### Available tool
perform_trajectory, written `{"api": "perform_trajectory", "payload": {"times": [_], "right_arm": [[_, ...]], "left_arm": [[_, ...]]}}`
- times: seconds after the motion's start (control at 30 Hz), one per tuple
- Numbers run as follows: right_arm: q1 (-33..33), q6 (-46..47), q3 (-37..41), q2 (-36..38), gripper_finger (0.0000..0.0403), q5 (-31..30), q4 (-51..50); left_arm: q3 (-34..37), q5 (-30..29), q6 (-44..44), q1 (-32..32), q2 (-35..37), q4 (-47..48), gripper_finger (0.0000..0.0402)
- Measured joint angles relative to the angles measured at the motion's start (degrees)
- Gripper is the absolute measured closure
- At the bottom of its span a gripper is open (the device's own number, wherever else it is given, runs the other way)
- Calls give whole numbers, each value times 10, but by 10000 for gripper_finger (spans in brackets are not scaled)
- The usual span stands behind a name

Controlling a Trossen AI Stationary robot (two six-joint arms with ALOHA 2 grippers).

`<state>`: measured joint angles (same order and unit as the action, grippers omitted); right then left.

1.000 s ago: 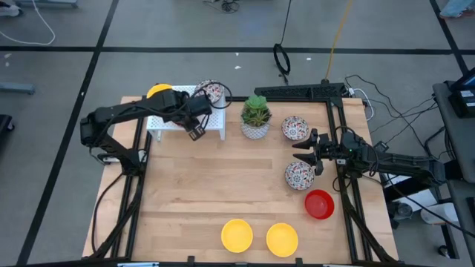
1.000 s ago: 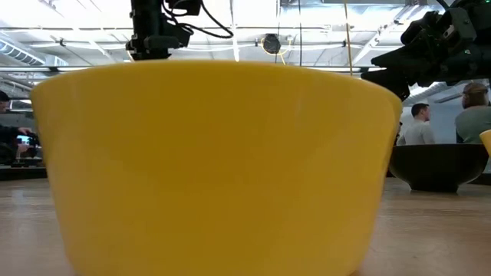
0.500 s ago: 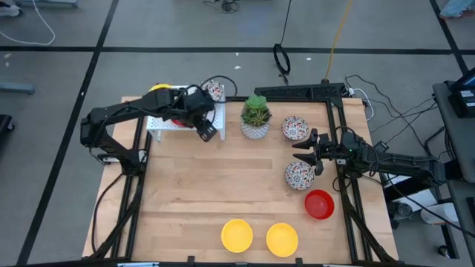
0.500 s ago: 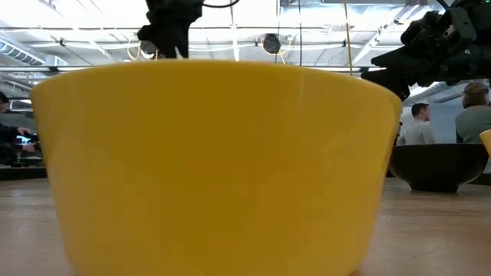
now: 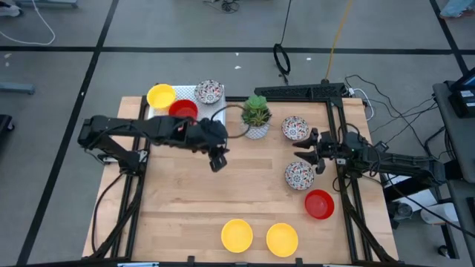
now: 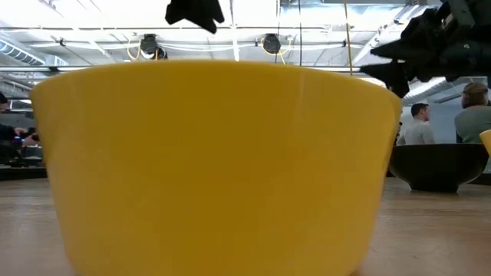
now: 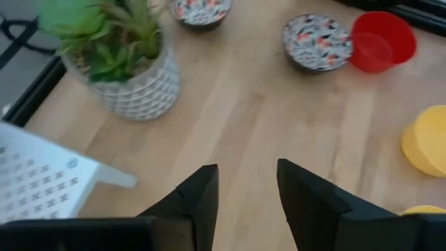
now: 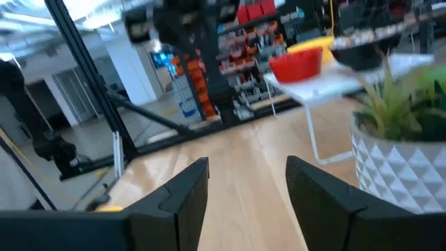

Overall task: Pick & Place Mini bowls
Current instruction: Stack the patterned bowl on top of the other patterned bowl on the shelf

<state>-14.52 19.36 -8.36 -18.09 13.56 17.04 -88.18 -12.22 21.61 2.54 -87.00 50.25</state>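
Observation:
My left gripper [image 5: 217,162] [image 7: 247,187] is open and empty above the bare wood, near the white rack [image 5: 159,119]. On the rack sit a yellow bowl [image 5: 161,96], a red bowl [image 5: 183,110] and a patterned bowl [image 5: 209,92]. My right gripper [image 5: 303,152] [image 8: 247,183] is open and empty at the right, between two patterned bowls [image 5: 295,127] [image 5: 300,175] that rest on the table. A red bowl [image 5: 319,204] and two yellow bowls [image 5: 237,234] [image 5: 282,239] rest near the near edge. One yellow bowl [image 6: 215,169] fills the low view.
A white pot with a green plant [image 5: 256,115] [image 7: 118,63] stands at the far middle, between the rack and the right-hand bowls. Black frame rails [image 5: 338,126] run along the table's right side. People show in the room behind [image 6: 418,123].
My left gripper has moved from over the white rack toward the table's near and right edges, out over the bare wood. The red bowl on the rack, covered by the arm before, now shows in part.

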Motion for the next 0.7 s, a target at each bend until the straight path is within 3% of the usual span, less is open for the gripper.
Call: {"api": "perform_trajectory", "payload": {"times": [0.2, 0.5, 0.7], "right_arm": [[0, 40, -1, -15, 220, -32, 54], [0, 18, -48, -106, 220, -39, -22], [0, -54, -145, -194, 220, -139, -202]], "left_arm": [[0, -34, 3, 49, 0, -9, 265], [0, -64, 15, 89, 0, -8, 266], [1, -64, 29, 96, 0, -8, 270]]}}
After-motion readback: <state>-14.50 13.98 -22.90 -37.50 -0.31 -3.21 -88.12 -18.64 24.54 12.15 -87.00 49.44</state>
